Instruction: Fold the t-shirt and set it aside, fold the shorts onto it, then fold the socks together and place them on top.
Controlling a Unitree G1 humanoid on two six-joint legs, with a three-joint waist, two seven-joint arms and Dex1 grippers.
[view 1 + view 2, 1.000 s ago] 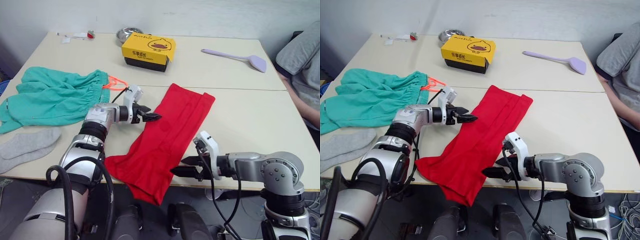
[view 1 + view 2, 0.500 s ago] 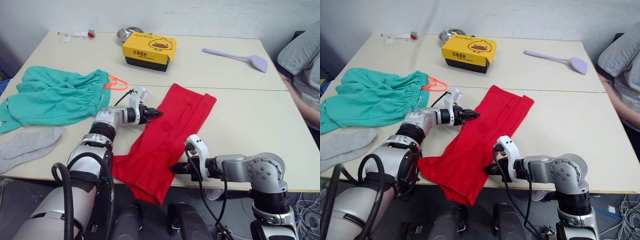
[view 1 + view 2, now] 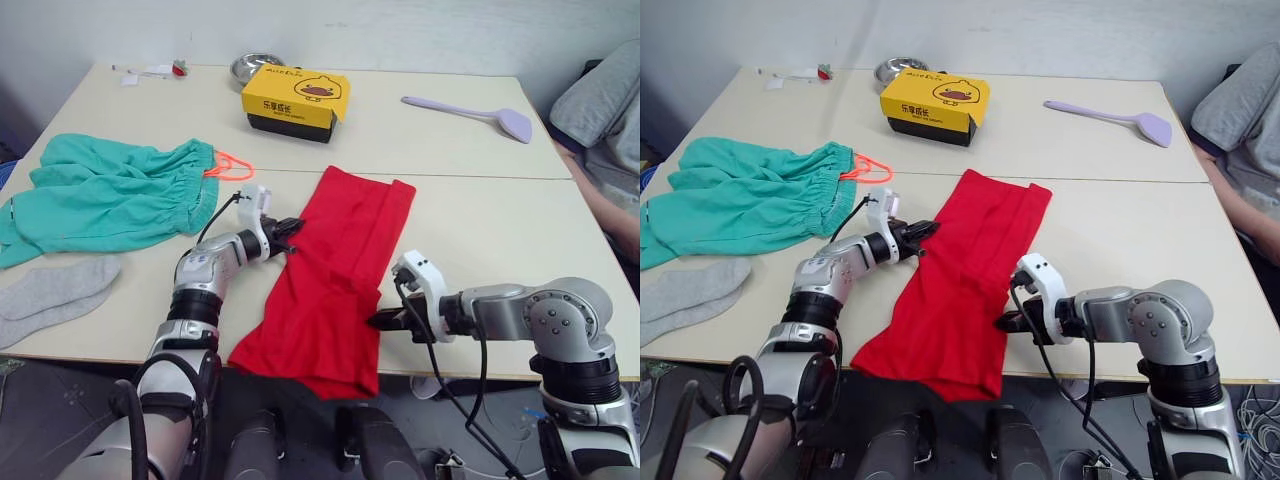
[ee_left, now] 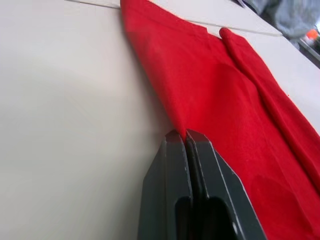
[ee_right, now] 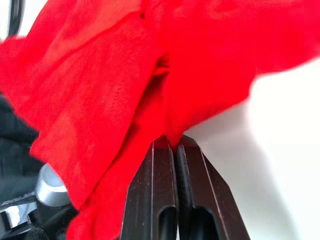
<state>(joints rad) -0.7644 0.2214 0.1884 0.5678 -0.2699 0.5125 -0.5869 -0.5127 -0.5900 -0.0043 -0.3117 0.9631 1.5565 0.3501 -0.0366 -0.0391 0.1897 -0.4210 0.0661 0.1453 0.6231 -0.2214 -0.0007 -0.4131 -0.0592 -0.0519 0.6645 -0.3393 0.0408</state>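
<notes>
The red t-shirt (image 3: 335, 270) lies as a long narrow strip across the table's middle, its lower end hanging over the front edge. My left gripper (image 3: 293, 226) is shut on the strip's left edge, about a third of the way down. The left wrist view has the two black fingers (image 4: 176, 150) pressed together with a fold of the t-shirt (image 4: 210, 85) pinched at their tips. On the right edge, near the table front, my right gripper (image 3: 375, 321) is shut on the cloth (image 5: 165, 75). The teal shorts (image 3: 110, 195) lie at the left, and the grey socks (image 3: 50, 290) in front of them.
A yellow box (image 3: 297, 98) and a metal bowl (image 3: 250, 68) stand at the back of the table. A purple spatula (image 3: 470, 110) lies at the back right. A person in grey (image 3: 600, 130) sits at the right edge. Bare tabletop (image 3: 500, 230) spreads right of the t-shirt.
Both grippers went from open to shut on the t-shirt's edges. The left one drew back leftward, the right one moved right, and the cloth now lies straighter.
</notes>
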